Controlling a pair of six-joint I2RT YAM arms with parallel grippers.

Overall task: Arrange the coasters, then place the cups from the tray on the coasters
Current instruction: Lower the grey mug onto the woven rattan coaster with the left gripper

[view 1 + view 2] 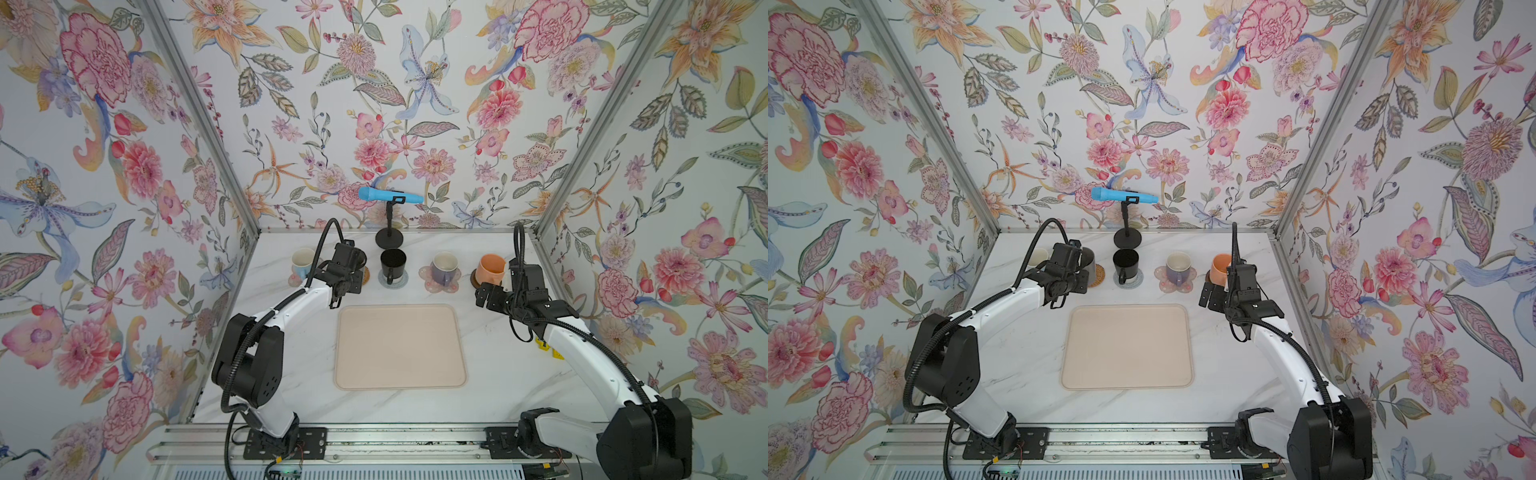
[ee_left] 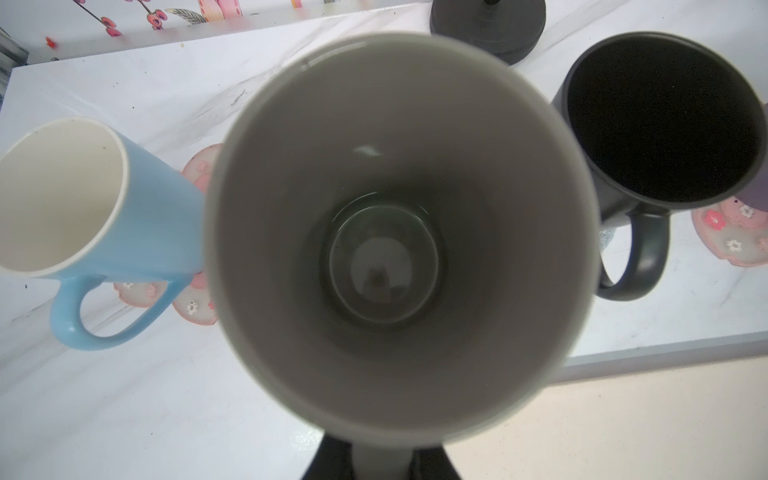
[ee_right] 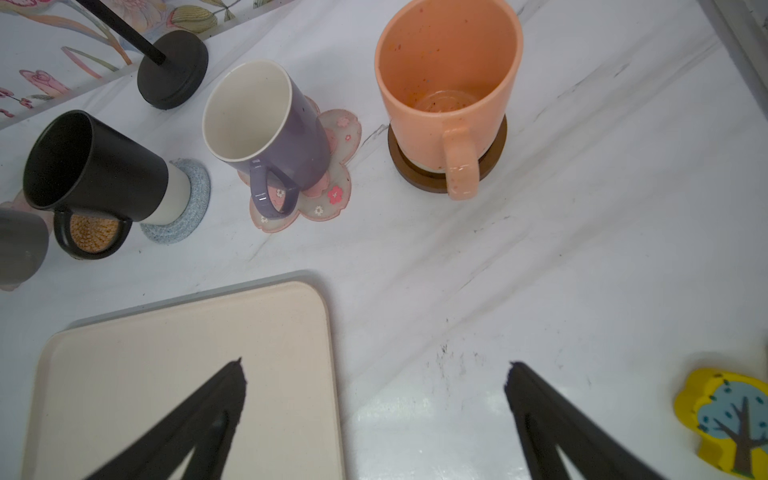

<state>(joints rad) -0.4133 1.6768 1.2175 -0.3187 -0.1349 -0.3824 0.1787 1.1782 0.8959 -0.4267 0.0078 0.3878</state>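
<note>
My left gripper [image 2: 380, 459] is shut on the handle of the grey cup [image 2: 395, 232] and holds it upright at the tan rattan coaster [image 1: 1099, 275], most of which it hides. I cannot tell whether the cup touches the coaster. The light blue cup [image 1: 302, 262] stands on a pink flower coaster [image 1: 296, 280]. On the grey-blue coaster [image 1: 400, 279] is the black cup [image 1: 392, 261]. A second pink coaster [image 1: 455, 284] carries the purple cup [image 1: 444, 266]. The orange cup [image 1: 490, 268] rests on the dark brown disc [image 3: 409, 168]. My right gripper [image 3: 374, 368] is open and empty, just in front of the orange cup. The tray [image 1: 399, 347] is bare.
A black round stand base [image 1: 390, 239] carrying a blue microphone [image 1: 388, 195] sits behind the black cup at the back wall. A yellow tree-shaped block [image 3: 723, 424] lies by my right arm. Flowered walls close in the left, right and back.
</note>
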